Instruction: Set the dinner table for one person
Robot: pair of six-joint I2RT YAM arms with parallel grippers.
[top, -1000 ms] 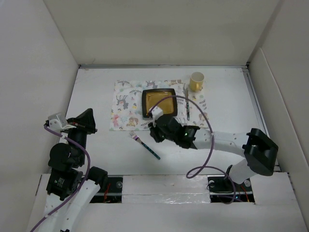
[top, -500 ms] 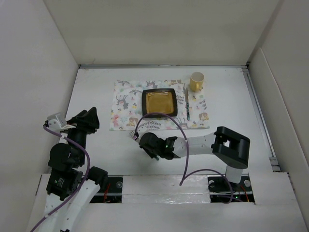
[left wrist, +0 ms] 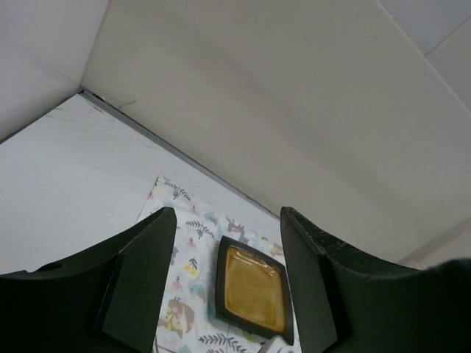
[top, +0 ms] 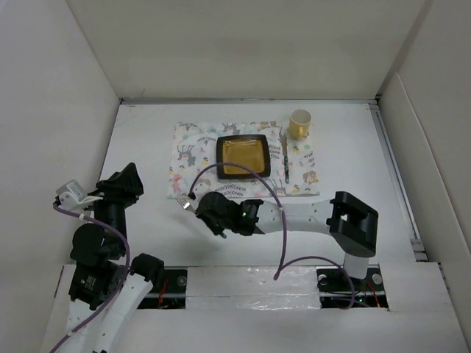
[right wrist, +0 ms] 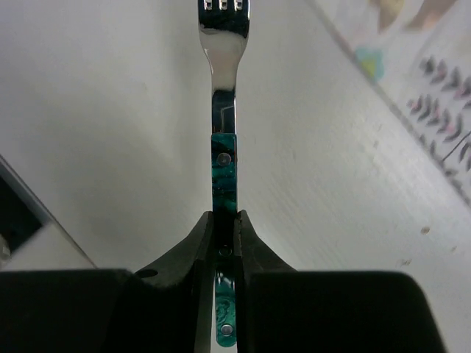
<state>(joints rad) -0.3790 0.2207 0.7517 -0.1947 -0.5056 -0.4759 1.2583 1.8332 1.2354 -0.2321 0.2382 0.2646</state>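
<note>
Top external view, left to right: the left gripper (top: 129, 180) hangs raised over the near-left part of the dinner table (top: 147, 132), well apart from the setting. Its fingers (left wrist: 140, 272) are spread wide with nothing between them; its wrist view looks past them to the far wall, so it is likely parked out of the way. Next, the right gripper (top: 200, 209) reaches across from the right base. Its jaws are pinched narrow on the teal handle of the fork (right wrist: 224, 110), gripped low on the handle so the tines point ahead and away from the fingers. The fork tips sit over bare board just off the near-left corner of the placemat (top: 191, 158). Whether the fork touches the board cannot be told. Judged step: carrying the fork to the left of the plate (top: 241, 155), the usual side for it. The plate sits centred on the placemat, the knife (top: 285, 163) lies just right of the plate along its edge, and the yellow cup (top: 299, 123) stands at the mat's far-right corner. The fork looks like the last piece, and it needs to be turned parallel to the plate edge before release.
</note>
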